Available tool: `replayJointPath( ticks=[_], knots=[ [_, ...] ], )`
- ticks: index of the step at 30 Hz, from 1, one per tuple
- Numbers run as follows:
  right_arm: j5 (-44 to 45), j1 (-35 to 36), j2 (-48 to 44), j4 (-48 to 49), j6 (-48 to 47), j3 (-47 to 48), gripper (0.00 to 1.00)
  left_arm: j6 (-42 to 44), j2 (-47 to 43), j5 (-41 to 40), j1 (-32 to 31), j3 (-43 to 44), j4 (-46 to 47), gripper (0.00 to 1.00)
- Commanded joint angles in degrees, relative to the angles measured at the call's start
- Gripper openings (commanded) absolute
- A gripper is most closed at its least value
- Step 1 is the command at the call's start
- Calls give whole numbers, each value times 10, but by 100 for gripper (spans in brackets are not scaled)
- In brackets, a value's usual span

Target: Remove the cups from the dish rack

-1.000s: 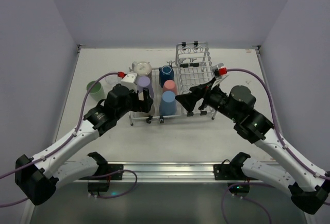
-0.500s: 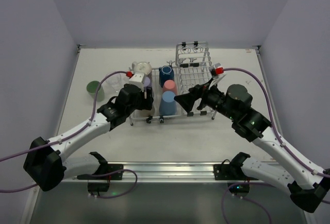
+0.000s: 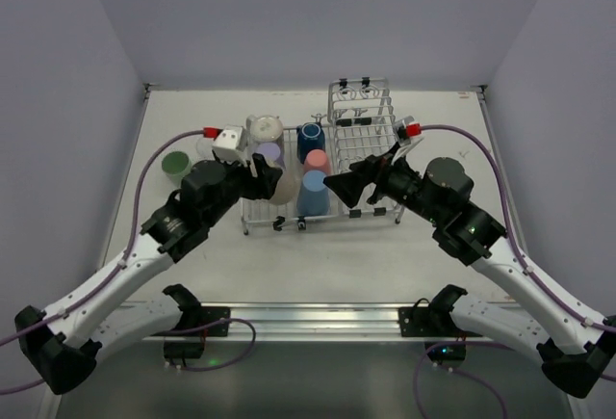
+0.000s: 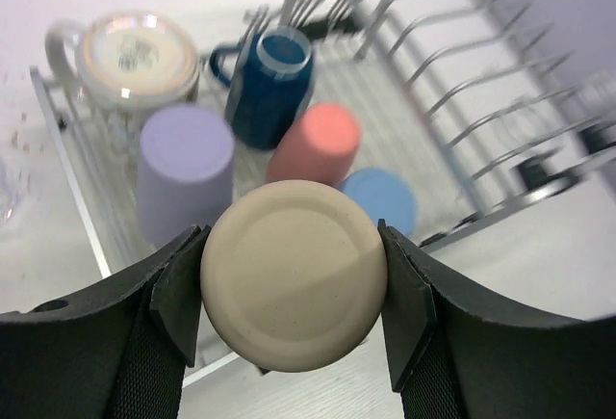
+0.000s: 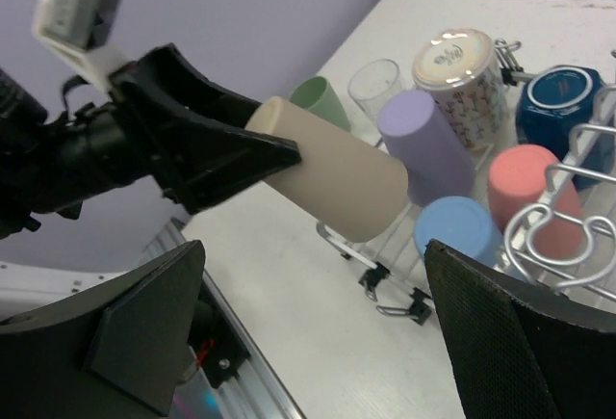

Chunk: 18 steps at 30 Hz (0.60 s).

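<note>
Pale tabletop [image 4: 549, 265], tan cup [image 4: 294, 274] in left tool [image 3: 269, 181], its mouth hidden

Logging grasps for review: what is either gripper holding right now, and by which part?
The left gripper clamps the tan cup across its side wall; the right gripper is open and empty.

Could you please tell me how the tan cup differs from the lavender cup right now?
The tan cup is gripped between the jaws of the left gripper; the lavender cup is untouched. The tan cup is tipped well over towards its side, while the lavender cup stands base-up in the dish rack. The tan cup is a warm beige, the lavender cup a pale purple. Both are plain, handleless tumblers.
</note>
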Motion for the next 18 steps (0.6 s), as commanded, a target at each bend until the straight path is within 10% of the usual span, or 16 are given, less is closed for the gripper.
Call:
replayJointPath(
  ticks=[1,18],
  knots=[
    [-29,2,3,71,56,2,99,-20,-77,35,-4,65,22,28],
    [-192,3,52,275,243,7,99,-173,-182,187,-2,18,259,23]
  ],
)
